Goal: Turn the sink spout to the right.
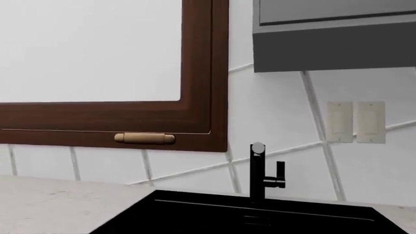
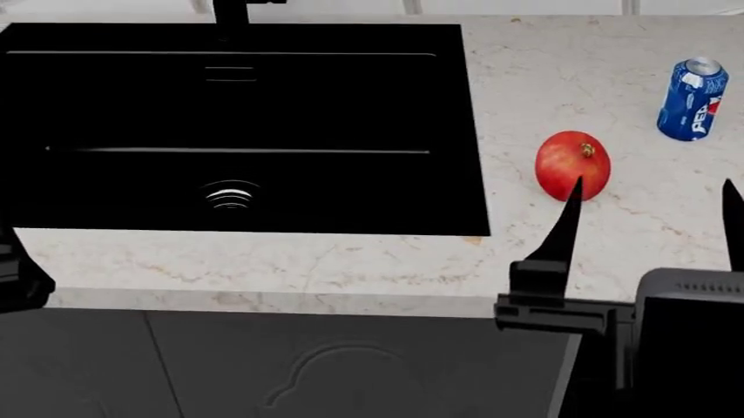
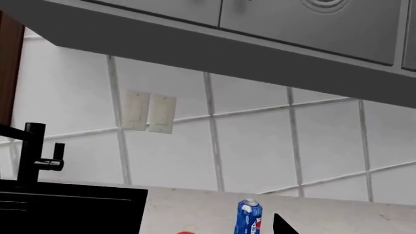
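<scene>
Right pincer (image 2: 649, 209) nearest, fingers spread, holding nothing, parked low over bench (image 2: 348, 261) near a red fruit (image 2: 572, 164) and blue can (image 2: 693, 98). Left pincer: barely in view, state unreadable. Black sink (image 2: 233, 131) beyond. Sink spout (image 1: 257, 148) at back rim, untouched, pointing toward the camera. Tiled wall (image 1: 279, 107), wood-framed window (image 1: 201, 73) behind.

The only readable text was the brand name "PEPSI", printed vertically in white letters on the blue soda can (image 2: 693, 98) that stood on the marble countertop (image 2: 558, 87). In the right wrist view the can's (image 3: 250, 218) lettering was too small to read.
</scene>
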You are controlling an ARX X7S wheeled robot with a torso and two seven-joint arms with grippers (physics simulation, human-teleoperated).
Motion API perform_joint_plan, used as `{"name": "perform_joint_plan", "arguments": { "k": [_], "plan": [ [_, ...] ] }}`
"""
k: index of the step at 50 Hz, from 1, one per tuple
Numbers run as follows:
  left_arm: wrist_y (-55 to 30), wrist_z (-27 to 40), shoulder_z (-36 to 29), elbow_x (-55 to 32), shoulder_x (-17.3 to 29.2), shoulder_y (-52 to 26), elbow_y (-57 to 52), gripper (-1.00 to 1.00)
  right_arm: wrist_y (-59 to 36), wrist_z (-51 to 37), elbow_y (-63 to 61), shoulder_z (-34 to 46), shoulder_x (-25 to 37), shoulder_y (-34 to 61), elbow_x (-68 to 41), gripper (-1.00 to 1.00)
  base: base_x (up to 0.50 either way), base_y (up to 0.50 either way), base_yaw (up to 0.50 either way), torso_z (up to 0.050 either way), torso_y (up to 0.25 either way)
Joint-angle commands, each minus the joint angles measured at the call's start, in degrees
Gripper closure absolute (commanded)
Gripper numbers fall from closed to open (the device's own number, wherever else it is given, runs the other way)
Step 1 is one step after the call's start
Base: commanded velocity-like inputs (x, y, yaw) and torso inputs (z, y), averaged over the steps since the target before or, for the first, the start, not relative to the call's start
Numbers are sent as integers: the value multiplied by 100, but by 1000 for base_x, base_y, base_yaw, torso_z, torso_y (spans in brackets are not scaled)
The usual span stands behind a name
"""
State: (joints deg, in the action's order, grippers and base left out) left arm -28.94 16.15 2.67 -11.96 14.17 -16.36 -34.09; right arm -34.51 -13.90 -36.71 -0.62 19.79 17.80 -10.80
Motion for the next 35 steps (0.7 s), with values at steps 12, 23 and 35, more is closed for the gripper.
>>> {"name": "perform_joint_plan", "arguments": {
  "k": [12, 23, 35],
  "plan": [
    [-52, 21, 58, -197, 22, -42, -45, -100, 68, -28, 47, -18, 36, 49, -34, -100, 0, 0, 0, 0, 0],
    [-76, 62, 72, -226, 59, -54, -86, -100, 282, 35, 51, 1, 78, -73, -50, -100, 75, 393, 0, 0, 0],
    [-32, 93, 46, -233, 76, -49, -62, -100, 300, 13, 32, -19, 84, -105, -85, -100, 104, 487, 0, 0, 0]
  ]
}}
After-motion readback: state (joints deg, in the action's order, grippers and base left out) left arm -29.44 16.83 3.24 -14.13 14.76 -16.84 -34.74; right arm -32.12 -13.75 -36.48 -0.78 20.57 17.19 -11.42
